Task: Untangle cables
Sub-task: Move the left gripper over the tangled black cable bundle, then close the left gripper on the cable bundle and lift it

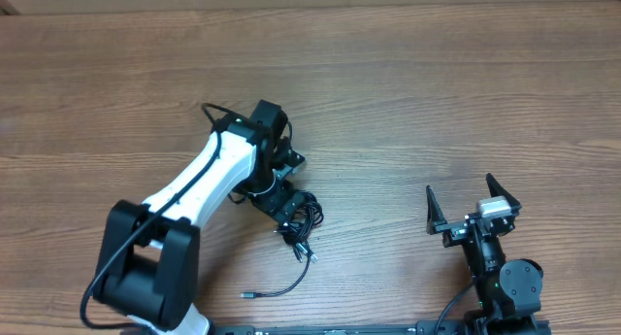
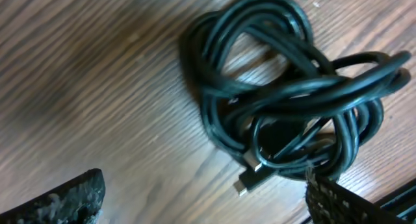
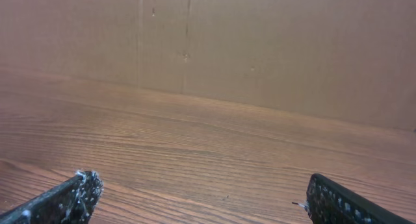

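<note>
The cables (image 1: 304,221) are thin black cords knotted in a small bundle on the wooden table, with one loose end trailing to a plug (image 1: 247,295) near the front edge. In the left wrist view the bundle (image 2: 286,100) fills the upper right, with a small plug end (image 2: 250,180) sticking out. My left gripper (image 1: 287,207) hovers right over the bundle, open, its fingers (image 2: 208,198) wide apart; the right finger is above the bundle's edge. My right gripper (image 1: 472,201) is open and empty at the right front, far from the cables, with only bare table between its fingers (image 3: 201,198).
The wooden table (image 1: 437,92) spreads in all directions. A cardboard wall (image 3: 260,42) stands behind the table's far edge. The left arm's white body (image 1: 194,189) reaches in from the front left.
</note>
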You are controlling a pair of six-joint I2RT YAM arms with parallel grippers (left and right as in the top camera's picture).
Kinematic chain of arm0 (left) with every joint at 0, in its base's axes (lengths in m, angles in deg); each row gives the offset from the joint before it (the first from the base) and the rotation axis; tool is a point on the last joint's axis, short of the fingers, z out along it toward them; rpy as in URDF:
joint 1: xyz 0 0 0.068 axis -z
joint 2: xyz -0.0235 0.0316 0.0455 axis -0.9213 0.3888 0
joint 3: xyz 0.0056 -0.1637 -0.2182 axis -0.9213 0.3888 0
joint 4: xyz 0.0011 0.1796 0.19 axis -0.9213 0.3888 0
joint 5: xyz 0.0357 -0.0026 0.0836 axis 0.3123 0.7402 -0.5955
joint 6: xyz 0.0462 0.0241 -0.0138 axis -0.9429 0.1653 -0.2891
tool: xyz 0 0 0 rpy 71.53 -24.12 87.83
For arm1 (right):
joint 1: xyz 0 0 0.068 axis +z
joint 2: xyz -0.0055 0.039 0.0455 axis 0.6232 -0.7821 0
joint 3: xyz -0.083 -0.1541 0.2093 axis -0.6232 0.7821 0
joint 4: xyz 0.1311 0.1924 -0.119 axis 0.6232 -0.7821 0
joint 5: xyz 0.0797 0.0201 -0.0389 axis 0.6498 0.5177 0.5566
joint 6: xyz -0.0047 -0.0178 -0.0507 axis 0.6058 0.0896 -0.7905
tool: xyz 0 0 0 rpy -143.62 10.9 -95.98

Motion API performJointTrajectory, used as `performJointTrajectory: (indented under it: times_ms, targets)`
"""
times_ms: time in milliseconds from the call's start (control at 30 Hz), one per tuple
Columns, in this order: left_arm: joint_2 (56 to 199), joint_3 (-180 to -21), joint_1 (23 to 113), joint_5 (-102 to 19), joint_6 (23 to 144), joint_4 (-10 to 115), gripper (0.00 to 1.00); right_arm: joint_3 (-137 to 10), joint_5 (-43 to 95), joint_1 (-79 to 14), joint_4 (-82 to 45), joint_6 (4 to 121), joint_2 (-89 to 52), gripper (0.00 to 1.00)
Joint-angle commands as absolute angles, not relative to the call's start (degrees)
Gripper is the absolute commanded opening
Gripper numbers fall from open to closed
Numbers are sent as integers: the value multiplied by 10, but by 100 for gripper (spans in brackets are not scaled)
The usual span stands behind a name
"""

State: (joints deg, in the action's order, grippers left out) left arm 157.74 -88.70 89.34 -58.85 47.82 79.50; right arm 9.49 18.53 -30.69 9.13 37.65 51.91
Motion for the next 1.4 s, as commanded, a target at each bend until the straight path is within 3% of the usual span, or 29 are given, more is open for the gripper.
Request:
performJointTrajectory:
  times_ms: [0, 933, 1233, 1367]
  targets:
    - [1602, -900, 897, -553, 399, 771, 98, 101, 180, -309, 94, 374, 523, 100]
    - [1614, -897, 931, -510, 275, 663, 100, 101, 180, -309, 94, 374, 523, 100]
    - [1614, -867, 931, -498, 268, 654, 96, 101, 180, -309, 94, 374, 523, 100]
    - [1614, -840, 931, -498, 264, 648, 89, 101, 180, -309, 94, 374, 523, 100]
